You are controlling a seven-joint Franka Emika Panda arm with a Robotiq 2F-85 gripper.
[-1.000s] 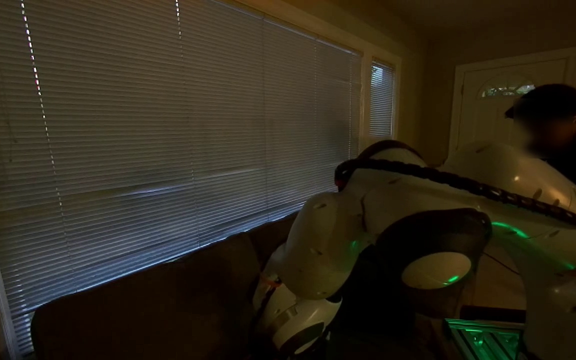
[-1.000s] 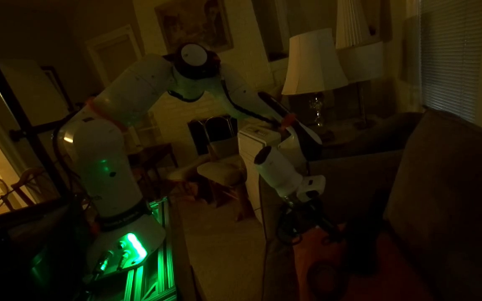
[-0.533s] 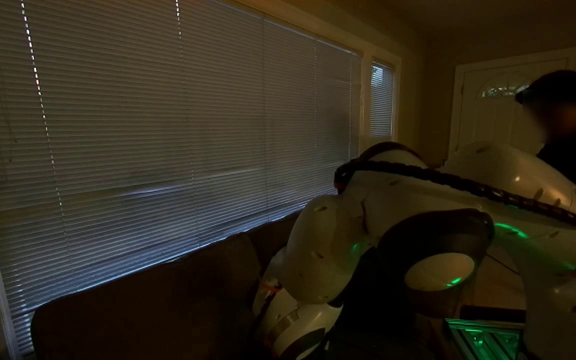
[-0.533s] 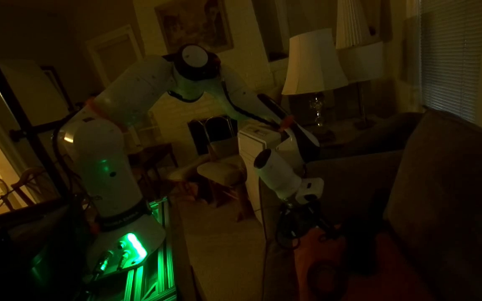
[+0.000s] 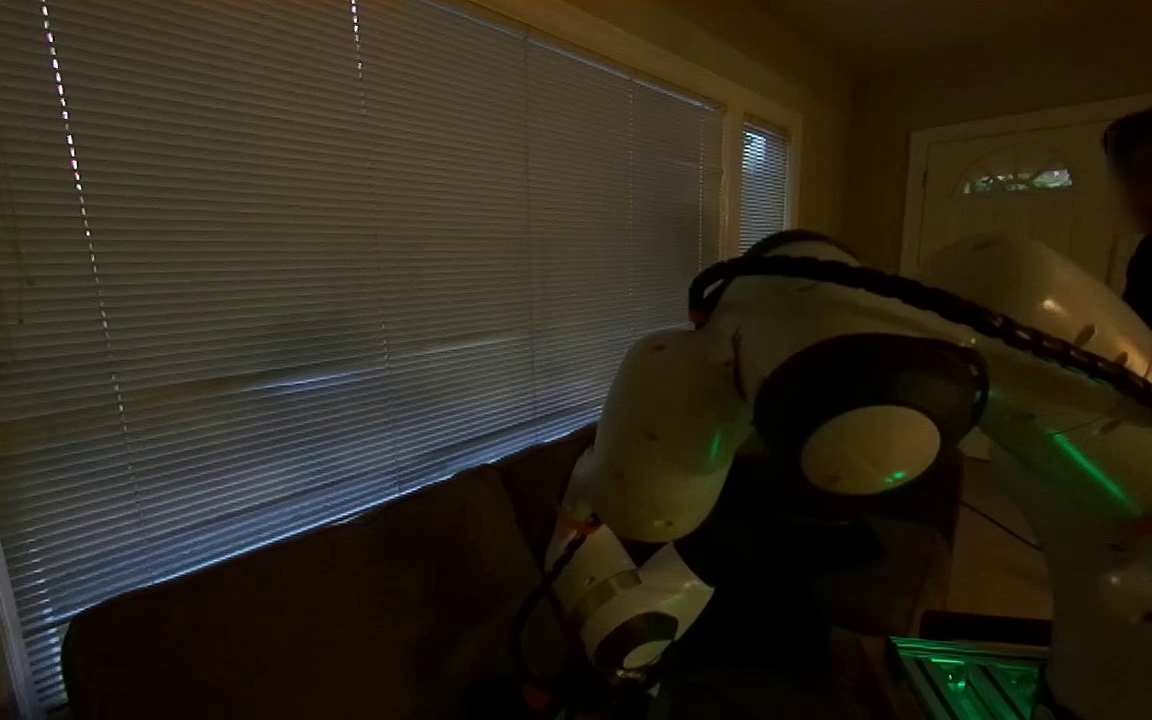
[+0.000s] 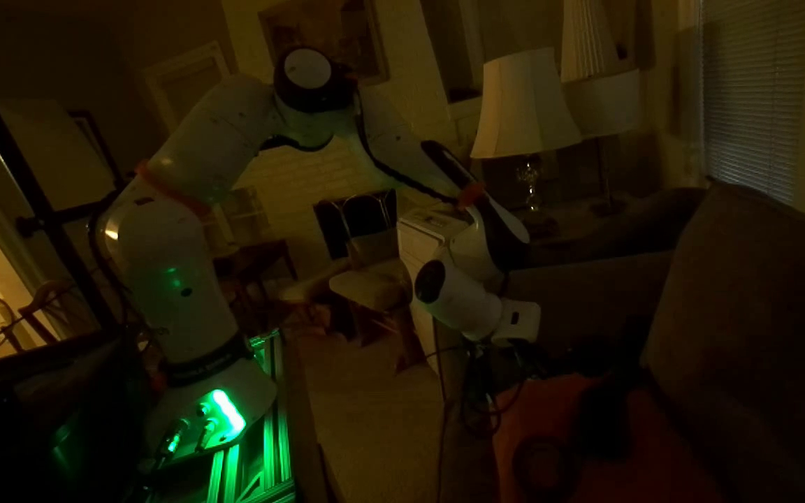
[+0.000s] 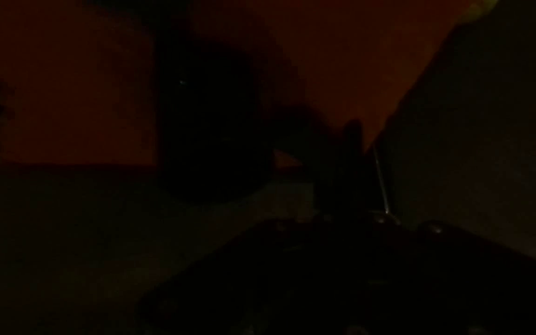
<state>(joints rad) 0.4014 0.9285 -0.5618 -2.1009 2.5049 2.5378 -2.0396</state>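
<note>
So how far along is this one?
Done: the jaws are shut. In hand: work near a dark object that overlaps an orange surface in the wrist view; too dim to tell whether it's held. Left: perhaps releasing it if held, or opening to grasp if not, since the jaws are closed.

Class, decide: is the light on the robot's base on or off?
On: in an exterior view the base light glows bright green, and the metal rails beside it shine green.

In an exterior view, a cloth (image 6: 541,409) lies on the sofa (image 6: 745,300), robot base (image 6: 224,381) left, lamp (image 6: 525,108) behind.
</note>
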